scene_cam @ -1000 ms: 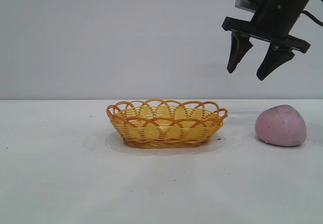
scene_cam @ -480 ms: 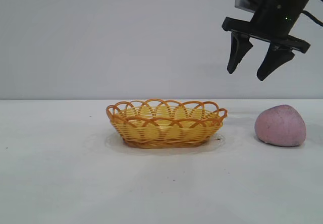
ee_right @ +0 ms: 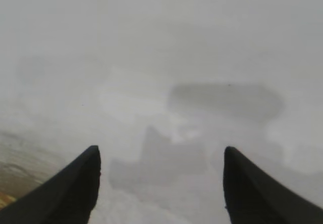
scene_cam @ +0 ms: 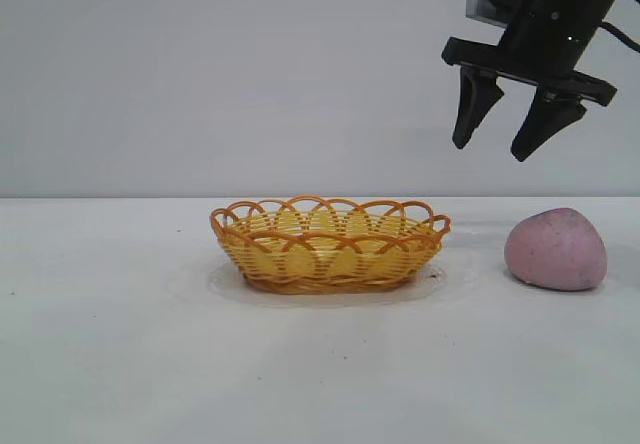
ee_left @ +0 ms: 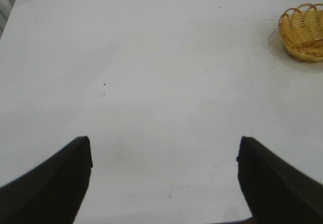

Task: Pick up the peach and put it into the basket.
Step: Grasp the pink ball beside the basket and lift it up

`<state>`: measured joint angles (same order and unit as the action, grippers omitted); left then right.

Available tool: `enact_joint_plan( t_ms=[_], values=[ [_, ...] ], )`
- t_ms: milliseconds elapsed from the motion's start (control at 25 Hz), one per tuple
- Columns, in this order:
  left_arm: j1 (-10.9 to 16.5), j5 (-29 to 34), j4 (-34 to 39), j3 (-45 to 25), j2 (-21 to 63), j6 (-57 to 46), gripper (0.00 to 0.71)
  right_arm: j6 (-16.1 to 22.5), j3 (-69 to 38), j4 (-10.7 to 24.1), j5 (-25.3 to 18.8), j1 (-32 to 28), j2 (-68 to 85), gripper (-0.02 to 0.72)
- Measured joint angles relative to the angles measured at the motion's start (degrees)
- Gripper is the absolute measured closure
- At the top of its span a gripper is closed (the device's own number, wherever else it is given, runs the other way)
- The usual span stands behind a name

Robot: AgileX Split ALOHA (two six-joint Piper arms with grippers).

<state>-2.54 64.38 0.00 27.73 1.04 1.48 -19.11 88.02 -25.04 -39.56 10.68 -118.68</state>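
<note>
White surface (scene_cam: 100, 364), plain grey wall behind. Dull pink-mauve rounded peach (scene_cam: 556, 249) sits at right, well apart from the shallow yellow-and-orange woven basket (scene_cam: 330, 245) at centre. Right gripper (scene_cam: 503, 136) hangs high, between them, jaws spread, empty. Left gripper (ee_left: 164, 183) also spread, far left of the basket. Peach looks light, matte, grippy; grab across its widest middle.

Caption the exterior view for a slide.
Open right gripper hangs above the table, between empty basket and peach.
</note>
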Motion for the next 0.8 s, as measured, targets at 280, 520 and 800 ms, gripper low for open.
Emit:
enact_joint_plan(
  t_ms=[280, 520, 800],
  values=[
    [0.00, -0.12, 0.00, 0.00, 0.00, -0.04, 0.139, -0.89, 0.00, 0.00, -0.37, 0.00, 0.00, 0.257],
    [1.44, -0.12, -0.04, 0.00, 0.09, -0.14, 0.139, -1.02, 0.00, 0.13, -1.44, 0.00, 0.00, 0.257],
    [3.84, -0.12, -0.04, 0.00, 0.09, -0.14, 0.139, -1.06, 0.00, 0.36, -2.18, 0.00, 0.00, 0.257]
  ],
)
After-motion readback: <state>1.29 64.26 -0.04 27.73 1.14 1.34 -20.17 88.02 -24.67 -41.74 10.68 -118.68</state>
